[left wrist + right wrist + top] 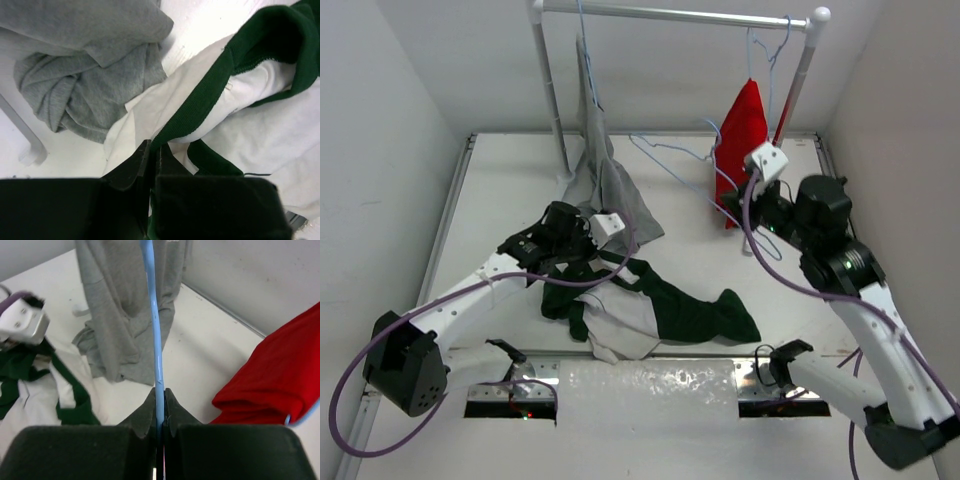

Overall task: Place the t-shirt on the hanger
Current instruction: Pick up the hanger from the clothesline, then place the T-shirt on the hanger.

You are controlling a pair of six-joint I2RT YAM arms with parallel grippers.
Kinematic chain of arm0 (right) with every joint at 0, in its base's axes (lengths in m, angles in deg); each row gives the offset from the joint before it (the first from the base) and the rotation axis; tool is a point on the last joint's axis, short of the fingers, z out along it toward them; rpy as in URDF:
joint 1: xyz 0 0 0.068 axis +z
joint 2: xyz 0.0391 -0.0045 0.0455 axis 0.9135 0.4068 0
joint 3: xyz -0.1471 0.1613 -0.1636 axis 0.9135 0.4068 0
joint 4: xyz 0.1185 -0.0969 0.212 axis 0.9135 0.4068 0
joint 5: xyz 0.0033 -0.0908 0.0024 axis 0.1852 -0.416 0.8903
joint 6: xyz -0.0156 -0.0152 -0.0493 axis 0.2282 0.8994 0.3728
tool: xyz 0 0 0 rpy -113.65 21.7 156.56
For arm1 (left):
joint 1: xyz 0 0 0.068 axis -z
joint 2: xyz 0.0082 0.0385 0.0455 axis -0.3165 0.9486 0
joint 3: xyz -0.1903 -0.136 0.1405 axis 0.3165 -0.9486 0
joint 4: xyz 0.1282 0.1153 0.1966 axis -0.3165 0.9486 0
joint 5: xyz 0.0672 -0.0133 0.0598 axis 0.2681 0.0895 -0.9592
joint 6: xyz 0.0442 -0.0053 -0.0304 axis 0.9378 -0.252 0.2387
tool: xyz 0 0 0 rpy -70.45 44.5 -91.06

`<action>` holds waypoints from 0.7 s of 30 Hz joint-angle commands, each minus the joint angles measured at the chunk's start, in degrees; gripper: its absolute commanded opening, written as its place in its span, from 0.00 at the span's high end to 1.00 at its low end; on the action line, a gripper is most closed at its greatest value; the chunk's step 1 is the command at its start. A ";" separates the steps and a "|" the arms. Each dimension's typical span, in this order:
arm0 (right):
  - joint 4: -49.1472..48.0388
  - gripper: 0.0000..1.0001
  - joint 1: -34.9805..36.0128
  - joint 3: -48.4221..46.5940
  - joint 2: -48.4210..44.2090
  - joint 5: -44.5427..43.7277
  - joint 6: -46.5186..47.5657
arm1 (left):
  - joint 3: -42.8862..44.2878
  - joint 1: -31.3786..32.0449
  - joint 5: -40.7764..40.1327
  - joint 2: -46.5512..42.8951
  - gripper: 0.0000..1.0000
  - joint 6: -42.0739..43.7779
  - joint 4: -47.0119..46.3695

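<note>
The t-shirt [665, 312], dark green with a white front panel, lies crumpled on the table's near middle. My left gripper [588, 258] is shut on its green ribbed collar [200, 100], with the jaws pressed together on the band at the gripper [154, 150]. The pale-blue wire hanger [670, 152] is held in the air over the back of the table. My right gripper [728, 200] is shut on its wire [155, 340], which runs straight up from the closed jaws of the gripper [160, 392]. The shirt shows at the left of the right wrist view [30, 390].
A white pipe rack [670, 14] stands at the back. A grey garment [605, 180] hangs from it down onto the table, and a red garment [742, 130] hangs at the right beside my right gripper. Another hanger [770, 50] is on the rail.
</note>
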 commanded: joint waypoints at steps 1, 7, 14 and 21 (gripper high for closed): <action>4.50 1.00 0.31 3.44 -5.19 1.05 -1.27 | 3.57 -0.80 -1.51 -0.07 1.00 -0.01 -2.86; 14.70 1.00 0.22 10.30 -10.49 4.02 -1.89 | 6.29 -0.88 -2.65 1.06 1.00 0.25 -2.60; 21.38 1.00 0.31 6.79 -13.21 15.90 -1.89 | 7.09 -0.80 -3.01 3.35 1.00 -0.46 -3.39; 24.56 1.00 0.31 8.20 -12.34 22.83 -1.89 | 10.07 -0.89 -2.76 5.46 1.00 -0.72 -3.74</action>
